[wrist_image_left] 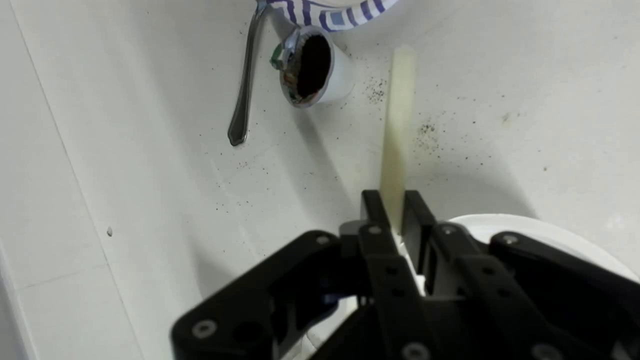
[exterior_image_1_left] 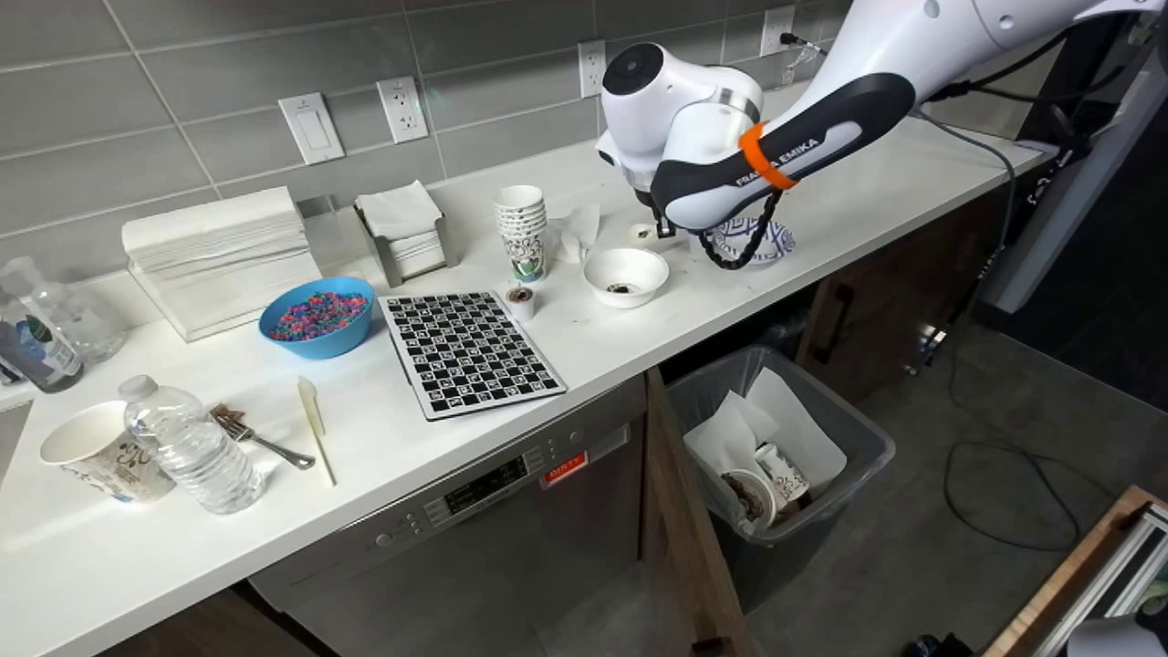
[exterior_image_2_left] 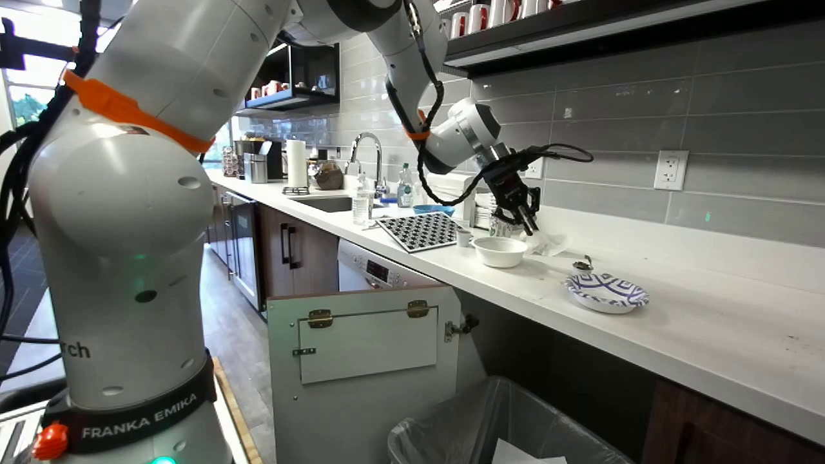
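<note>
Gap between white bowl (exterior_image_2_left: 501, 258) and plate (exterior_image_2_left: 607, 293); coffee pod (wrist_image_left: 316, 69) obstructs towards wall (exterior_image_2_left: 741, 116).

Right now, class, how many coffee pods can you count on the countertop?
2: one coffee pod is beside the checkered board; the other pod is near the blue-and-white patterned bowl. More could be hidden from these views.

The pale stick (wrist_image_left: 398, 100) in the matt gripper (wrist_image_left: 393, 202) looks smooth and dull, wood or plastic unclear. Left of it in the wrist view, the pod (wrist_image_left: 342, 75) has smooth plastic walls around rough grounds (wrist_image_left: 314, 65); the utensil handle (wrist_image_left: 244, 100) is polished metal. In an exterior view, the far wall tiles (exterior_image_1_left: 265, 68) look glossy, the near-left bottle (exterior_image_1_left: 208, 453) clear plastic.
</note>
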Robot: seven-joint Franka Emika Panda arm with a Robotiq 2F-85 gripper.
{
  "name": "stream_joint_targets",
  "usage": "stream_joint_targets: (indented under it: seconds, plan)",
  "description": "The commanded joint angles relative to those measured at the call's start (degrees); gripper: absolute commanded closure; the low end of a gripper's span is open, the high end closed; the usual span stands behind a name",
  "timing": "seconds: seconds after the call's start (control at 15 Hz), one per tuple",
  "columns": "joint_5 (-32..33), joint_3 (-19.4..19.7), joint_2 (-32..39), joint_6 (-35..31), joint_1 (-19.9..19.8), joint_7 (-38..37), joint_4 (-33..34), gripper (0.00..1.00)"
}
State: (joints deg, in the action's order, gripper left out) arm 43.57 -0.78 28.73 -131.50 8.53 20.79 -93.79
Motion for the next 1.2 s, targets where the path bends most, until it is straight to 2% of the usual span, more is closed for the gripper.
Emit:
stream_joint_targets:
  seconds: [0.0,0.87,0.93,1.13]
  plan:
    - [0.25,-0.63,0.01,0.27,-0.49,-0.08,0.13,0.86]
    - [0.25,-0.63,0.01,0.27,-0.49,-0.08,0.13,0.86]
    - [0.25,-0.63,0.01,0.27,-0.49,-0.08,0.13,0.96]
    - [1.71,-0.26,-0.29,0.43,0.18,-0.56,0.18,0.96]
